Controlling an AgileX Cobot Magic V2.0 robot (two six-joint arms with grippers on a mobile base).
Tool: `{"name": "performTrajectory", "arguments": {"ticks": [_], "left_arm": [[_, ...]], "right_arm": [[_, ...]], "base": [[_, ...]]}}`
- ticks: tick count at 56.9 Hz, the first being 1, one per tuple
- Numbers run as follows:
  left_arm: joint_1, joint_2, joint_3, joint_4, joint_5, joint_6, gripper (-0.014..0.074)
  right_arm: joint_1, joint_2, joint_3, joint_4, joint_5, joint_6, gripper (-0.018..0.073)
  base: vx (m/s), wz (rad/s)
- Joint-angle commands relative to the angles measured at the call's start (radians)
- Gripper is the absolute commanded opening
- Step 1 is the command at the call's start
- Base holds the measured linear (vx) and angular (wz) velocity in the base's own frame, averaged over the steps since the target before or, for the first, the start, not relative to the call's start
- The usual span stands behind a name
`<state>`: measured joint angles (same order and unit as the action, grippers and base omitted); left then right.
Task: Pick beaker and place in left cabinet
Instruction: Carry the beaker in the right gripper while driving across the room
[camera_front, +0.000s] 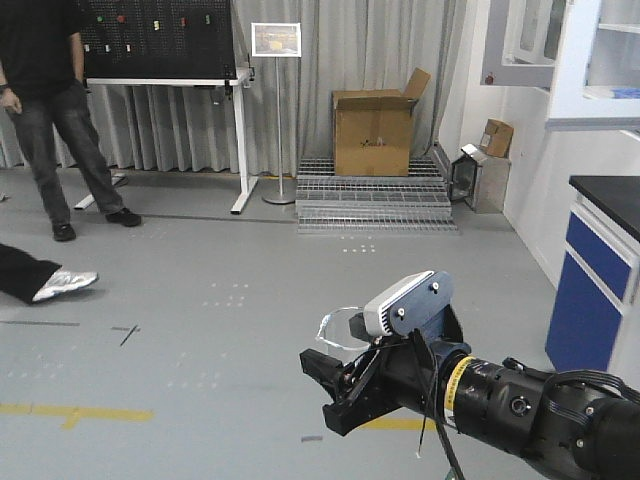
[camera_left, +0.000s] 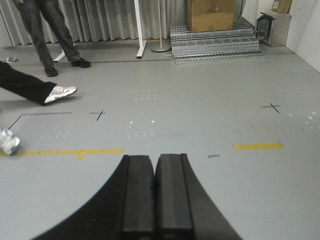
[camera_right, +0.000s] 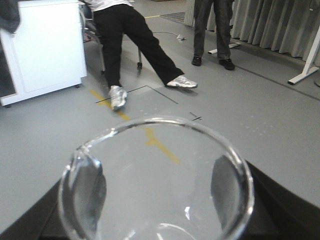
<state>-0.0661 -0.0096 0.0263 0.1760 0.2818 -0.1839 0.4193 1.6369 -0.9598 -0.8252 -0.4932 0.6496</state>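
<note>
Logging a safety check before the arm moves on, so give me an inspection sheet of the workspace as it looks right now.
Surface: grey floor with yellow tape marks; no table in view.
Job's things: beaker held in the right tool, open rim facing the wrist camera; left cabinet, nothing seen.
Clutter: nothing seen.
Tools: right tool shut on the beaker; left tool shut and empty.
Cables: black cables run along the right arm.
Surroundings: standing person, another person's outstretched leg, cardboard box on metal grating steps, blue cabinet at the right.
</note>
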Motion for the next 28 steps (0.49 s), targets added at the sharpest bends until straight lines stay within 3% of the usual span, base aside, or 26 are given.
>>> {"name": "performTrajectory", "arguments": {"ticks": [1, 28], "left_arm": [[-0.007, -0.018, -0.009, -0.002, -0.083, -0.003, 0.0004], [-0.007, -0.018, -0.009, -0.002, -0.083, -0.003, 0.0004]], "right_arm": [[-0.002, -0.043, -0.029, 0.023, -0.064, 0.002, 0.0176], [-0.002, -0.043, -0.029, 0.020, -0.071, 0.002, 0.0176]], "base": [[0.88, -0.02], [0.86, -0.03]]}}
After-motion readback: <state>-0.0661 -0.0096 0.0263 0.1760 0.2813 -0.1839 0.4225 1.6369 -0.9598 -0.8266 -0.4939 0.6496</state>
